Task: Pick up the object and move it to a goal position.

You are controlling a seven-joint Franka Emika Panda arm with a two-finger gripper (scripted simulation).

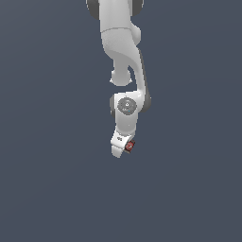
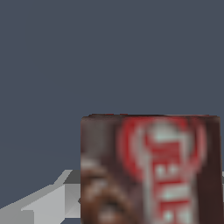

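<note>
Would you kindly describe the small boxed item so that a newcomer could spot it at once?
Follow the white robot arm down the plain grey-blue backdrop to the white tool at its end. At that tool, on the exterior view's right, sits the small dark brown box. Its red-and-white label, which shows large in the wrist view, is the only colour in the scene.

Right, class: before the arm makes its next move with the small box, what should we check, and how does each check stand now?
1. Box at the hand: ok, it shows large in the wrist view.
2. Grip closed firmly on it: cannot tell, the contact is hidden.
3. Label readable: not ok, red-and-white print is blurred.
4. Goal position marked: cannot tell, none shows.
5. Obstacles near the arm: ok, none in view.
</note>
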